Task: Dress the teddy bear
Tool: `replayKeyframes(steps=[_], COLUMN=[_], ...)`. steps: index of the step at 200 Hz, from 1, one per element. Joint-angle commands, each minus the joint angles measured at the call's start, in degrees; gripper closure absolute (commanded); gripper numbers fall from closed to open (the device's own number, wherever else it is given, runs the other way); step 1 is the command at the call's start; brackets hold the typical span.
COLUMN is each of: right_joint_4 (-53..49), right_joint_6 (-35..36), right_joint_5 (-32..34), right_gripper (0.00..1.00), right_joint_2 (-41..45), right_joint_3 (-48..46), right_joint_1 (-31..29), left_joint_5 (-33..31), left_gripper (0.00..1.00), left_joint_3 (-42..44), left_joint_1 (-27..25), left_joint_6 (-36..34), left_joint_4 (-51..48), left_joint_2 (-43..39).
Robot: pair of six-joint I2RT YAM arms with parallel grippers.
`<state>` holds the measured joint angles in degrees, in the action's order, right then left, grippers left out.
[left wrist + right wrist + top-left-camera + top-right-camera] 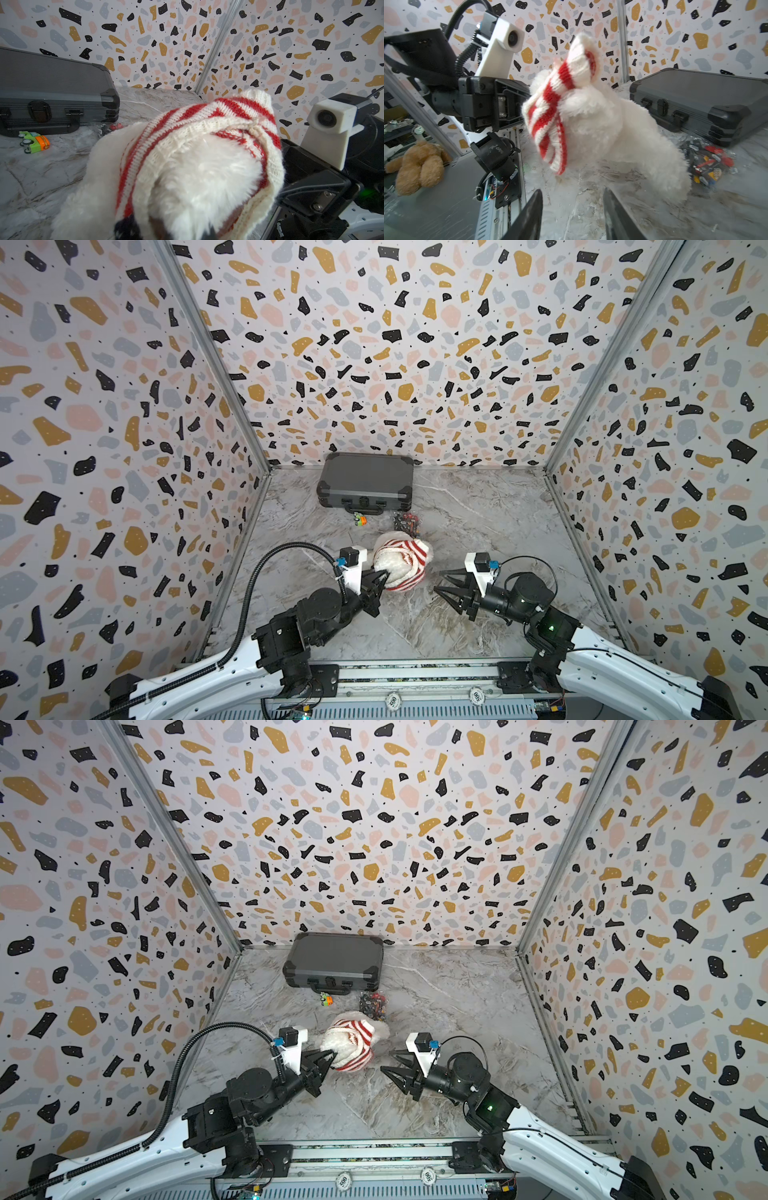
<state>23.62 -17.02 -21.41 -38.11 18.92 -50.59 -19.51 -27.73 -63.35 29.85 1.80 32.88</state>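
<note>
My left pincer [384,575] is clamped on the teddy bear [392,562], partly wrapped in a red-and-white striped sweater [411,552] right at its tip, while my right pincer [437,580] stands apart, empty, just beside the bear.

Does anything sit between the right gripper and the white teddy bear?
Nothing visible. Only bare marble tabletop separates the right gripper, jaws open, from the white fluffy teddy bear in its red-and-white striped knit sweater. The left gripper grips it from the opposite side.
</note>
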Motion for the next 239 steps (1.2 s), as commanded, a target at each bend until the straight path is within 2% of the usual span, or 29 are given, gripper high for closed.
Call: replayKeyframes(steps=[1, 71, 169, 212, 239], right_joint_4=[3.85, 5.70, 7.13, 7.76, 7.45], right_joint_6=[0.49, 1.72, 2.63, 2.80, 3.48], right_joint_5=[-3.31, 2.22, 1.92, 1.33, 1.56], right_gripper=[0.52, 0.59, 0.76, 0.76, 0.94], right_joint_2=[0.08, -2.32, -5.55, -6.73, -5.81], right_joint_3=[2.35, 3.74, 5.91, 6.40, 6.62], right_joint_1=[-1.43, -1.65, -1.63, -1.73, -1.79], left_joint_5=[1.35, 3.51, 5.36, 5.87, 5.68], left_gripper=[1.00, 1.00, 1.00, 1.00, 1.00], left_joint_3=[-0.05, 0.53, 0.66, 0.48, 0.73], left_joint_1=[0.25, 0.25, 0.25, 0.25, 0.25], left_joint_6=[0.30, 0.13, 0.52, 0.46, 0.39], left_joint_4=[6.18, 7.25, 7.88, 8.21, 7.89], left_joint_2=[0.33, 0.40, 0.93, 1.31, 1.08])
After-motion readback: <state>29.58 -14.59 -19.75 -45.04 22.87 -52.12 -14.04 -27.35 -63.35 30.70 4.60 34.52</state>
